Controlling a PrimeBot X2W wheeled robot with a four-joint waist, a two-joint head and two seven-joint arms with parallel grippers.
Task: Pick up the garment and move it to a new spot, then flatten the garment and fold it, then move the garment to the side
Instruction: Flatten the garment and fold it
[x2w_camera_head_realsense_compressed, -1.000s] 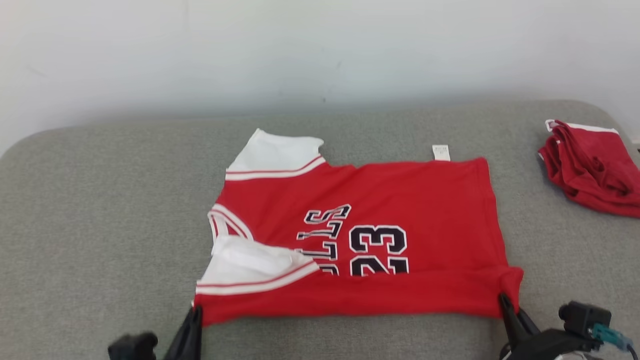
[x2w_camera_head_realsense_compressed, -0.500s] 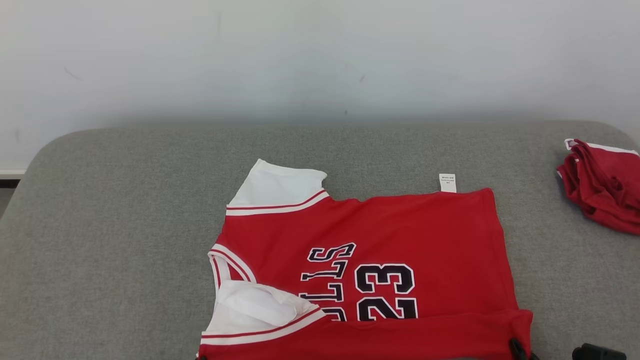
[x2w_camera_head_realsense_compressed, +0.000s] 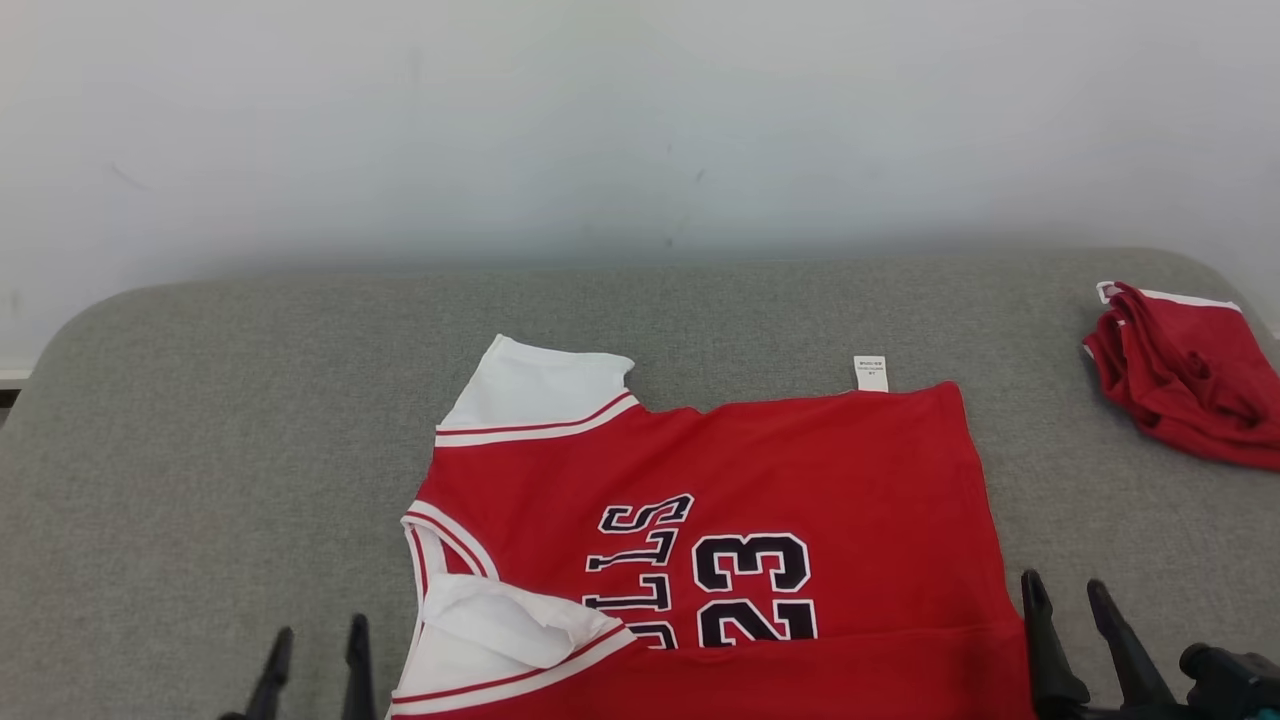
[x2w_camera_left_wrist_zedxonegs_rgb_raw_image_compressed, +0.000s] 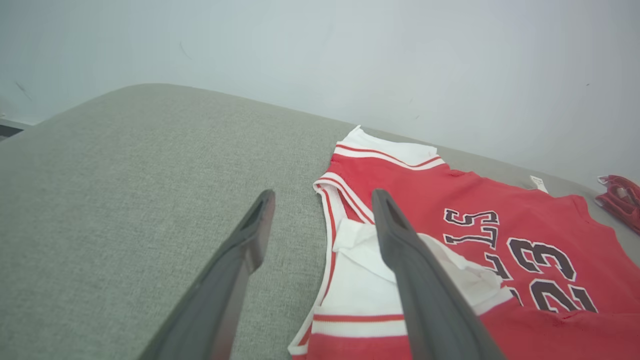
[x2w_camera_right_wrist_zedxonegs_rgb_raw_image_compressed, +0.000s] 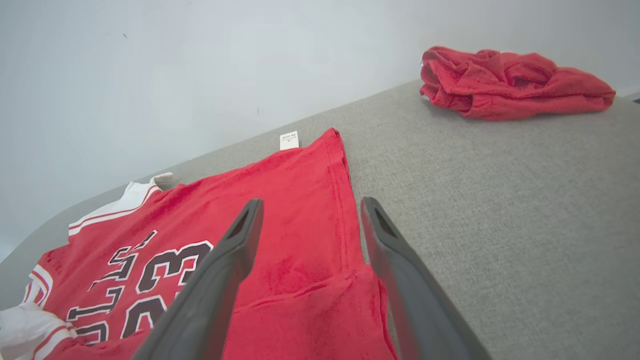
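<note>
The garment (x2w_camera_head_realsense_compressed: 780, 470) is a red jersey with white sleeves and the number 23. It lies flat on the grey padded table (x2w_camera_head_realsense_compressed: 200, 420), and its near edge is folded over onto the body. My left gripper (x2w_camera_head_realsense_compressed: 318, 640) stands open just left of the near white sleeve (x2w_camera_left_wrist_zedxonegs_rgb_raw_image_compressed: 360, 285), with nothing between its fingers. My right gripper (x2w_camera_head_realsense_compressed: 1063, 590) stands open just right of the jersey's near right corner, also with nothing in it. In the right wrist view the right gripper (x2w_camera_right_wrist_zedxonegs_rgb_raw_image_compressed: 312, 205) hovers over the folded corner of the jersey (x2w_camera_right_wrist_zedxonegs_rgb_raw_image_compressed: 280, 210). A white label (x2w_camera_head_realsense_compressed: 870, 372) sticks out of the far edge.
A second red garment (x2w_camera_head_realsense_compressed: 1190, 380) lies crumpled at the table's far right edge, also in the right wrist view as a red heap (x2w_camera_right_wrist_zedxonegs_rgb_raw_image_compressed: 510, 82). A pale wall (x2w_camera_head_realsense_compressed: 640, 120) rises right behind the table. Bare grey surface spreads to the left of the jersey.
Both grippers were pinched on the jersey's near corners; they have opened, let go and now stand beside it. The head camera has tilted, shifting the whole picture.
</note>
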